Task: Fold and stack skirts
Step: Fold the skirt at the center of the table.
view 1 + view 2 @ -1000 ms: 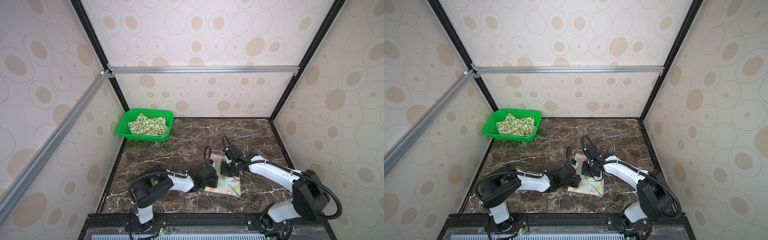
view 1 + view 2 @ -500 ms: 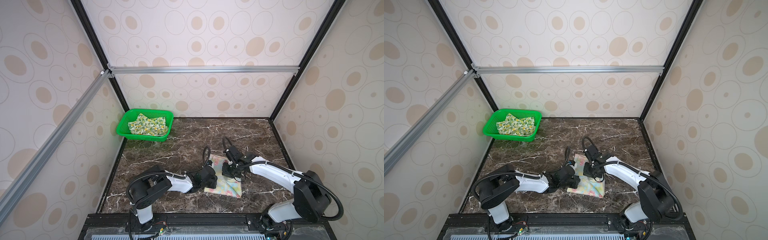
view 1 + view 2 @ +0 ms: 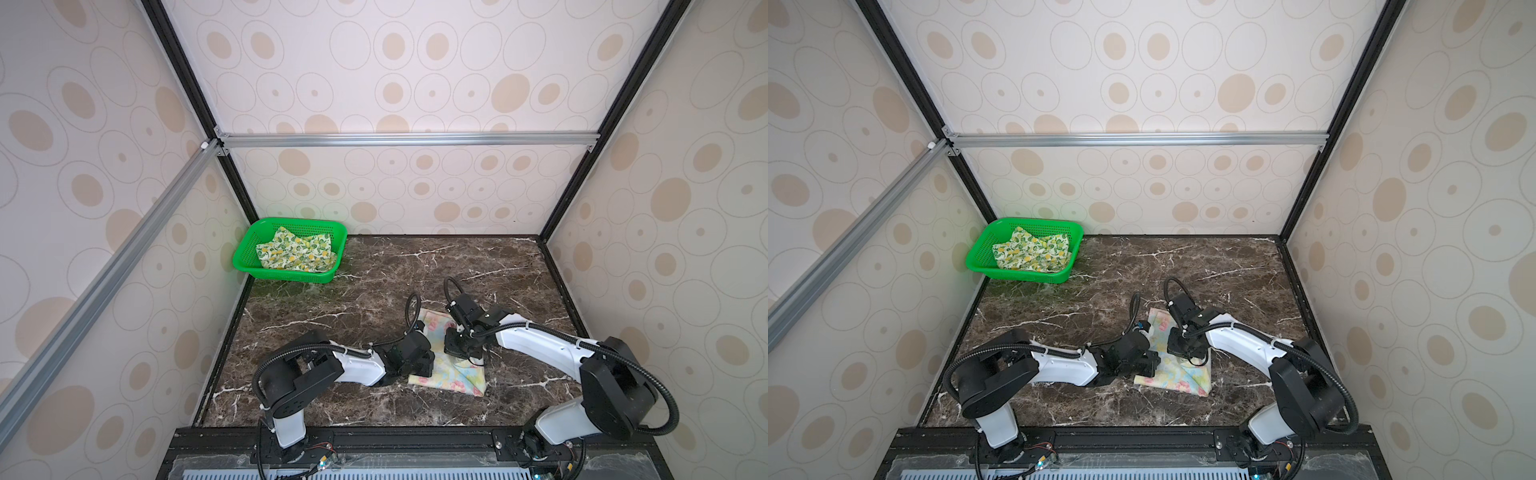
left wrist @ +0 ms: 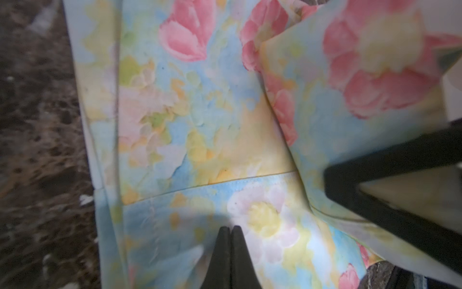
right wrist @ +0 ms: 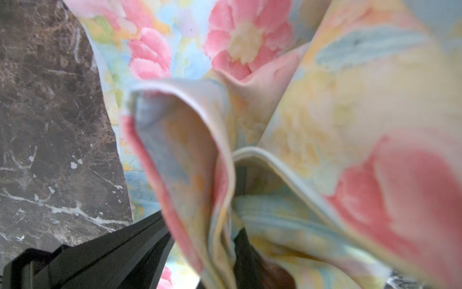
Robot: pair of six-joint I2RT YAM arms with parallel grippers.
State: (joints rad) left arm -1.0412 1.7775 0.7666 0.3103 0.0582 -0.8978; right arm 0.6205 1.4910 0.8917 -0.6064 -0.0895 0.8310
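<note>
In both top views, the floral skirt [image 3: 455, 376] is lying partly folded near the front of the marble table [image 3: 374, 282], between the two arms. The lemon skirt [image 3: 297, 251] is sitting in the green basket [image 3: 245, 266] at the far left corner.

In the left wrist view, the left gripper [image 4: 231, 234] is pointing closed, empty tips at the cloth, on it or just above.

In the right wrist view, the right gripper [image 5: 207, 250] is pinching a raised fold of several layers.

The likely risk is that these thin layers are sliding apart, so the fold may land crooked if nothing is pinning the cloth down.
</note>
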